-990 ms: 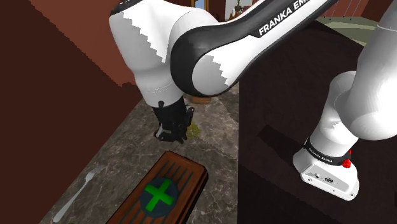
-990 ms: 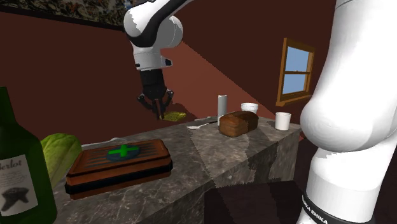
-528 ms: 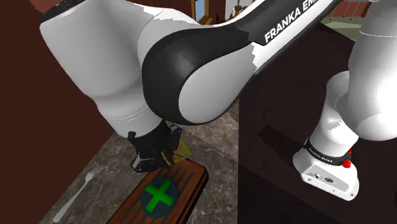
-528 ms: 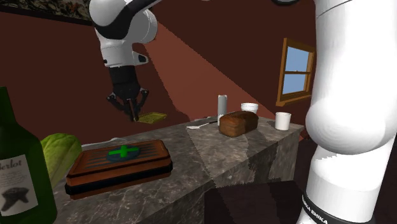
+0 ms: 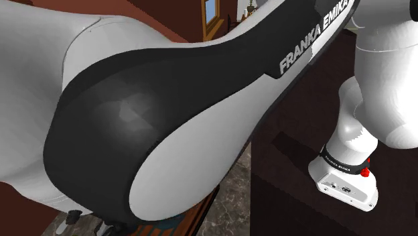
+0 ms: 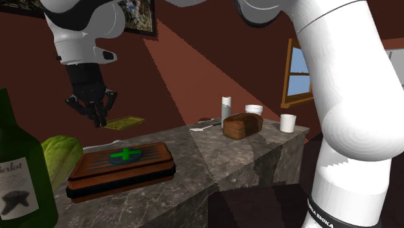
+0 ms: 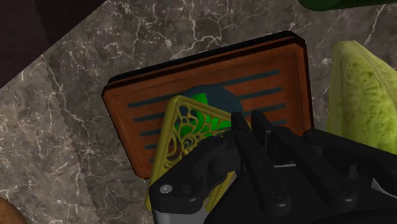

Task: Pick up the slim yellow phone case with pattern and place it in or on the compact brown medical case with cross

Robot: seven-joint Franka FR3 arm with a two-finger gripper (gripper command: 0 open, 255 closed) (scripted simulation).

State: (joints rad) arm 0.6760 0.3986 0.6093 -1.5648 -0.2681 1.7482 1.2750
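1. Reaches far out over the counter [image 6: 213, 155] with the arm [image 5: 167, 121], dark elbow up against the shoulder camera.
2. Hangs the wrist straight down, with the gripper [image 6: 99, 120] aimed at the counter from well above.
3. Pinches one edge of the yellow phone case [image 6: 126, 122] between narrow-set fingers [image 7: 242, 137].
4. Holds it flat in the air over the brown case [image 6: 121, 163] with the green cross, clear of it.

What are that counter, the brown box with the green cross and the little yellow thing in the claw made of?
The counter looks like polished grey stone, perhaps marble: white veins run through it. The brown box looks matte and wood-like, reddish brown with dark slots and a black base; it could be plastic. The yellow phone case is a thin openwork lattice, green showing through; its material is unclear.
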